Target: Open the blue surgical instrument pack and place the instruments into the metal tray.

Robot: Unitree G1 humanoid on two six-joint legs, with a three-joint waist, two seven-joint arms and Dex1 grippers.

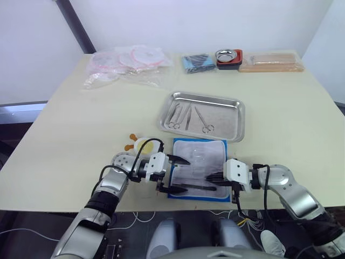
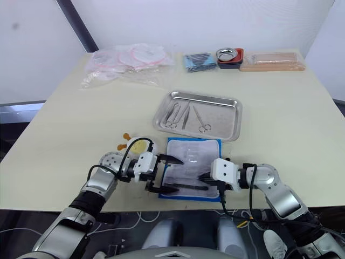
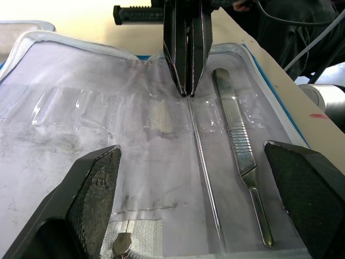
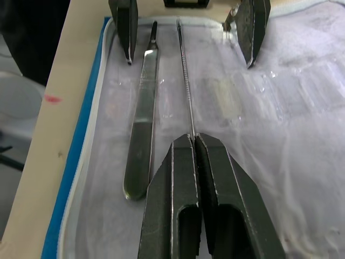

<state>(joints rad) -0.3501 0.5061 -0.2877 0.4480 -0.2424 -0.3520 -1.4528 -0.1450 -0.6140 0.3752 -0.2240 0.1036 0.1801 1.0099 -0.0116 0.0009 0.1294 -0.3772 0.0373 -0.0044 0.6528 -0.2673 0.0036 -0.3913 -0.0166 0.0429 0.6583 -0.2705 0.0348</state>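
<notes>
I am seeing the blue pack [image 1: 198, 168] lying unfolded on the table [image 1: 64, 145] near its front edge, pale lining up, just in front of the metal tray [image 1: 202, 114]. Clear pockets on the lining are hard to make out. Two tools are lying side by side on the lining near its front border: a flat handle [image 3: 240, 151] and a thin rod [image 3: 204, 172]. My right gripper [image 4: 194, 141] is reaching in low from the right, fingers pinched together on one end of the thin rod. My left gripper [image 1: 171, 174] is reaching in from the left, fingers spread wide over the lining, gripping nothing. The tray is holding ring-handled scissors and forceps [image 1: 188, 117]. At the far edge are sitting plastic bags [image 1: 126, 65], a dark blue bundle [image 1: 197, 62] and a small bowl [image 1: 228, 56].
</notes>
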